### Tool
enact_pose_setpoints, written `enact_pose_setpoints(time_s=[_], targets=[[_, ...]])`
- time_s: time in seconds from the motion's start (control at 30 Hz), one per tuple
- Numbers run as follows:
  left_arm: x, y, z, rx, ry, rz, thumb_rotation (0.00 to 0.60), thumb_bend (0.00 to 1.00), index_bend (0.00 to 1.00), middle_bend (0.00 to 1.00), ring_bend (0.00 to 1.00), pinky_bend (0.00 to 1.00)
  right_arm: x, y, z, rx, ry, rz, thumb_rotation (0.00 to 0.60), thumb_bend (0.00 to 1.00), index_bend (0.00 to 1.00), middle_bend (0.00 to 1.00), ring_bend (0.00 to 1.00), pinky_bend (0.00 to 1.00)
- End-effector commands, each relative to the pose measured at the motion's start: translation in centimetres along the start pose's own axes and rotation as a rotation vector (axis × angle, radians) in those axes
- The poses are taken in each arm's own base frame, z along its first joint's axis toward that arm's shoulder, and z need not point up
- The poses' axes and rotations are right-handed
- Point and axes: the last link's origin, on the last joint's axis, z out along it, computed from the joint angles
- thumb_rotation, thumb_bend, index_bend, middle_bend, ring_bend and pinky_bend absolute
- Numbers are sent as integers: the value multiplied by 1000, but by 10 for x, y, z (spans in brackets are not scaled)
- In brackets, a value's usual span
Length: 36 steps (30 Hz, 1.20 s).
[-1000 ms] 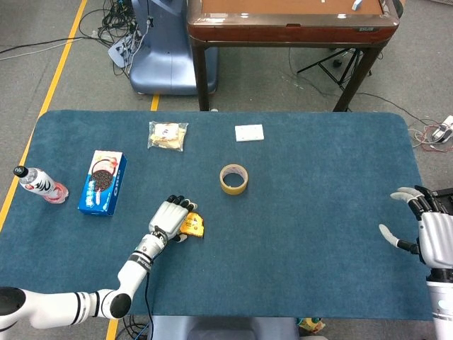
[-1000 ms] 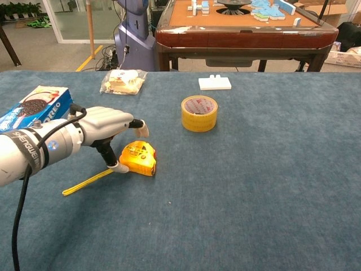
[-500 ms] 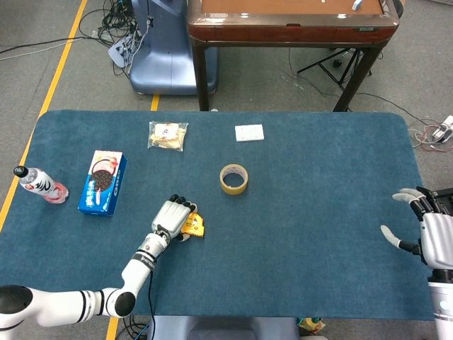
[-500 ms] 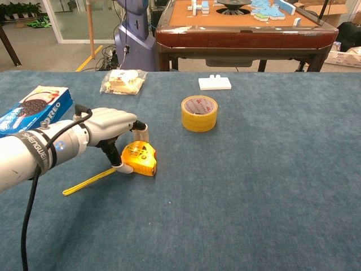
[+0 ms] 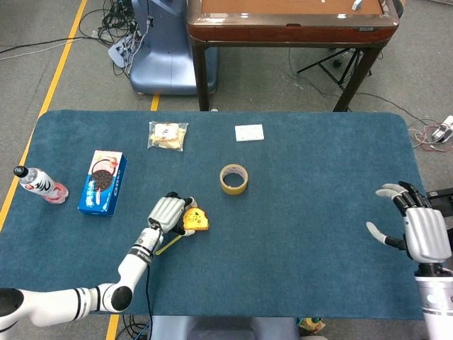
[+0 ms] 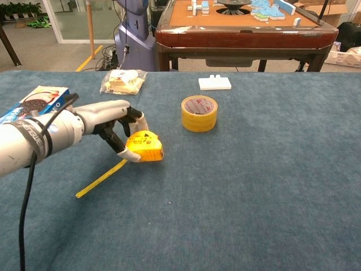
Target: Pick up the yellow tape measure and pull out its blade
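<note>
My left hand (image 6: 110,124) grips the yellow tape measure (image 6: 145,147), pinching its case between the thumb and fingers and lifting it just off the blue tabletop. A length of yellow blade (image 6: 102,178) trails from the case down and left onto the cloth. In the head view the same hand (image 5: 164,214) holds the tape measure (image 5: 195,219) left of the table's middle, with the blade (image 5: 170,243) slanting toward the front edge. My right hand (image 5: 414,228) hovers at the far right with its fingers spread and nothing in it.
A roll of yellow tape (image 5: 233,178) lies behind the tape measure. A blue cookie box (image 5: 103,181), a bagged snack (image 5: 168,135), a small bottle (image 5: 39,184) and a white block (image 5: 249,132) sit on the blue table (image 5: 311,234). A wooden table (image 5: 290,21) stands beyond.
My left hand closed on the tape measure and raised it off the cloth, shifting it slightly right. The blade end dragged along. My right hand moved a little inward.
</note>
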Motion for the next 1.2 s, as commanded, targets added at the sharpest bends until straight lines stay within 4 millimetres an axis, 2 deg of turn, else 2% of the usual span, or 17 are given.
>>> enact_pose_setpoints(time_s=[0.03, 0.2, 0.37, 0.7, 1.0, 1.2], targets=[[25, -8, -7, 16, 35, -110, 600, 176, 495, 532, 323, 133, -12, -25, 14, 73, -34, 17, 600, 285, 295, 247, 143, 224], [56, -14, -22, 21, 104, -218, 600, 176, 492, 532, 322, 141, -32, -71, 38, 174, -93, 61, 600, 284, 224, 196, 136, 221], [77, -15, -36, 22, 151, -265, 600, 176, 488, 532, 322, 144, -54, -121, 56, 278, -146, 96, 600, 284, 188, 177, 121, 211], [96, -1, -53, 23, 187, -322, 600, 176, 481, 535, 322, 151, -84, -202, 81, 386, -159, 172, 600, 285, 180, 174, 120, 211], [100, 16, -57, 12, 171, -374, 600, 176, 476, 535, 322, 161, -101, -253, 94, 438, -122, 212, 600, 285, 180, 174, 120, 211], [102, 23, -58, 10, 161, -390, 600, 176, 476, 535, 324, 163, -109, -271, 98, 447, -113, 226, 600, 284, 180, 174, 121, 211]])
